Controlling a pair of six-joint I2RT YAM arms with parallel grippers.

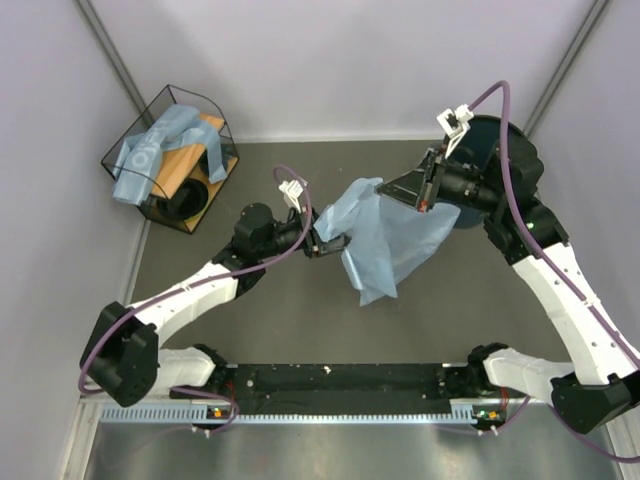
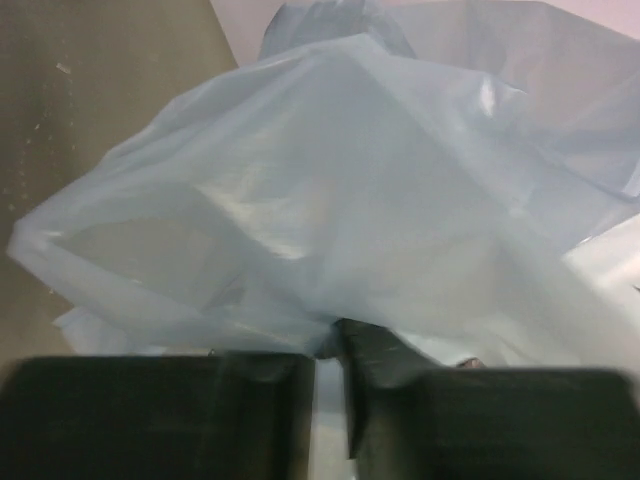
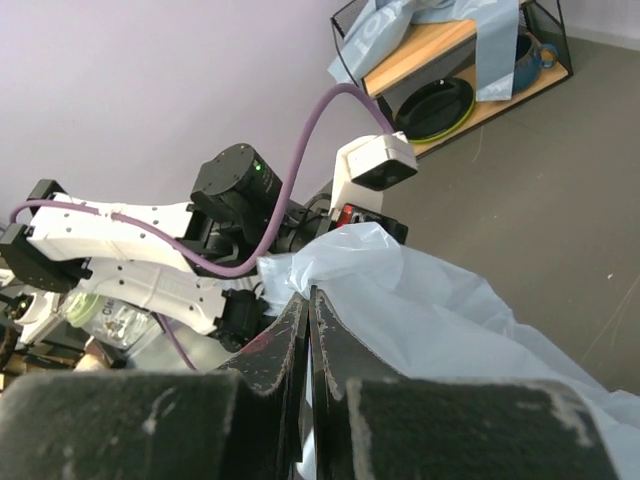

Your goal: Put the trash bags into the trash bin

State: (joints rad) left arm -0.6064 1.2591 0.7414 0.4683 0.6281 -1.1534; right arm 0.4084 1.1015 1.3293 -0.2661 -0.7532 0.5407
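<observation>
Bag-opening step, I judge. Trash bag [image 1: 395, 235] hangs at centre between both arms, short of the trash bin [image 1: 488, 135] at 1 o'clock, which is mostly hidden by my right arm [image 1: 560, 270]. Right gripper [image 3: 307, 300] is clamped tight on the bag's top edge. Left gripper [image 2: 330, 345] has film between narrow jaws; the view is blurry, so I can't tell if it's pinched firm. I'd confirm that pinch, spread gently since thin film tears, then carry toward 1 o'clock over the rim.
</observation>
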